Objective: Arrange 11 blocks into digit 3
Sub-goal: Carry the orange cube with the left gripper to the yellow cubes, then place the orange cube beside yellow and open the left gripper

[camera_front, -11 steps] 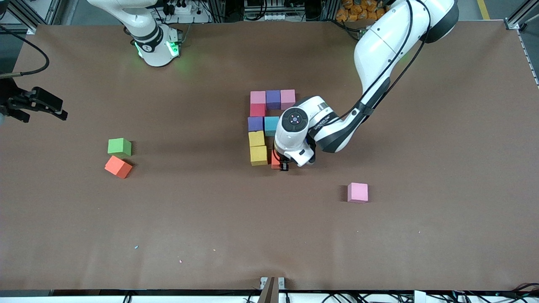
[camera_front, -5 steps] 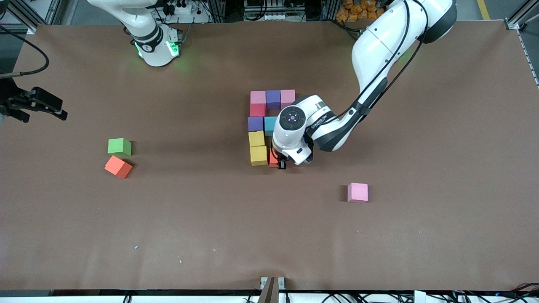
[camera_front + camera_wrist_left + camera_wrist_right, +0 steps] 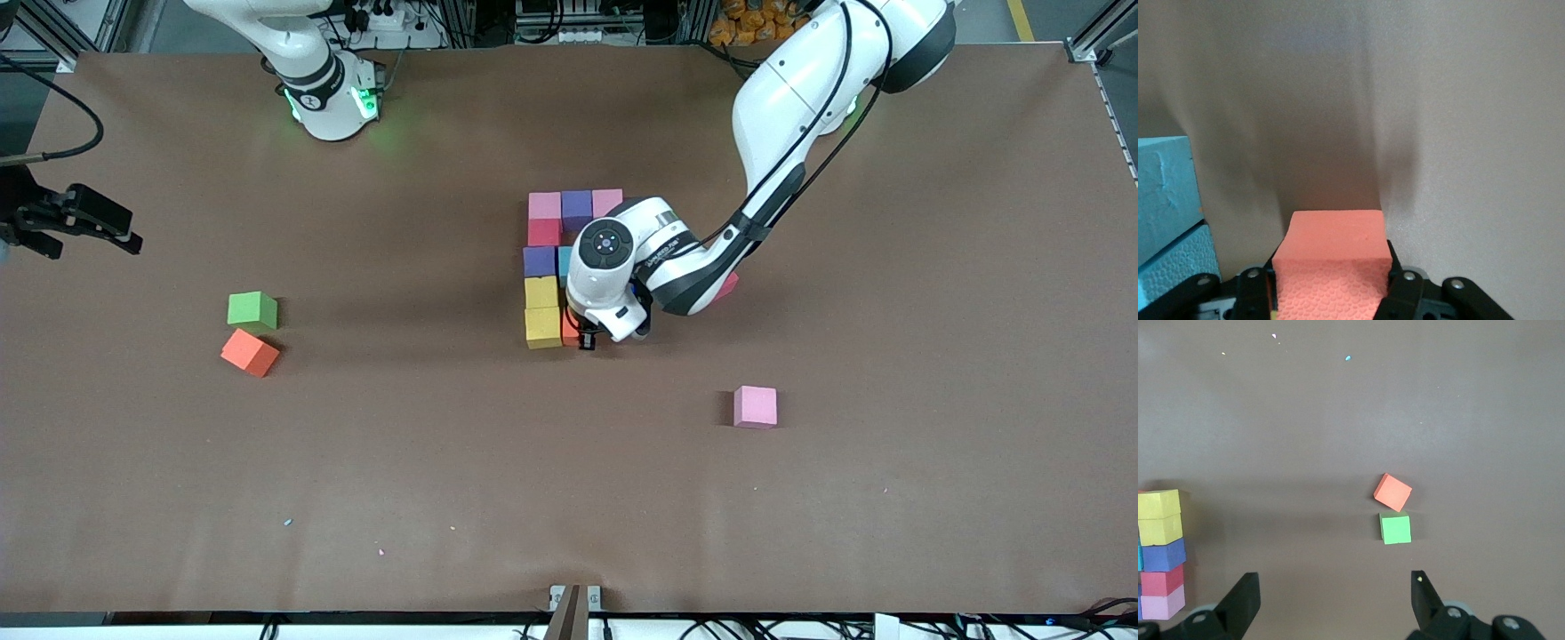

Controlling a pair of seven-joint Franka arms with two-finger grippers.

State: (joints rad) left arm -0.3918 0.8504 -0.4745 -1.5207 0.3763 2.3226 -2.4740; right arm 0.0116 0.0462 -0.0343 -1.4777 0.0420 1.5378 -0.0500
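Front view shows the left gripper (image 3: 587, 340) clamped on an orange block (image 3: 570, 330), set low against the nearer yellow block (image 3: 544, 327) at the near end of the partly built digit 3 (image 3: 542, 267). The step in hand looks like seating this cube in the figure's nearest bar; next it would need pressing flush, then letting go and lifting straight up. Off at the right arm's end of the table, the right gripper (image 3: 1335, 600) waits with its fingers spread wide and empty, while a pink block (image 3: 755, 406) lies well apart, toward the left arm's end.
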